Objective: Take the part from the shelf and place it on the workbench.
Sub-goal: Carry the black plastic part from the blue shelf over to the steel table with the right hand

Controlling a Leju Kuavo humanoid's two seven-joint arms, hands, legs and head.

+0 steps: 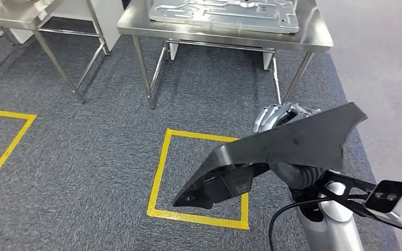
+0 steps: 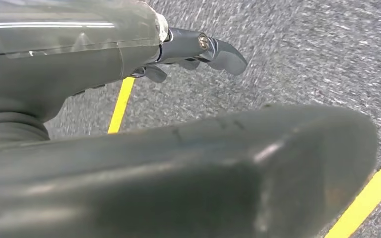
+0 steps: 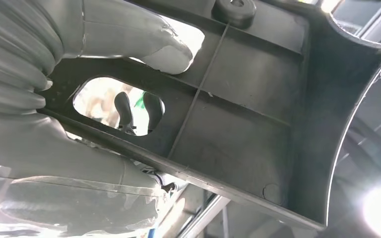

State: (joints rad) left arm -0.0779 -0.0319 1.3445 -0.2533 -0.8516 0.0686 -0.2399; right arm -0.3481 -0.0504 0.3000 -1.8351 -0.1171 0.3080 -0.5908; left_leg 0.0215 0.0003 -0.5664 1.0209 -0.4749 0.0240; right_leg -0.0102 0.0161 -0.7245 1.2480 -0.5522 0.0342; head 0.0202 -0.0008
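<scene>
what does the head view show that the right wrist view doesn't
Head view alone: the steel workbench carrying a flat silver metal panel, and a yellow tape square on grey carpet. Right wrist view alone: the ribbed underside of the dark plastic part, with an oval cutout. Both: the right hand gripping that part.

You are looking down at grey carpet (image 1: 84, 157) marked with a yellow tape square (image 1: 159, 172), and part of a second yellow outline (image 1: 10, 141) lies off to the left. To the upper left stands a second steel table (image 1: 15, 18). A white wrist camera sits at the lower right.
</scene>
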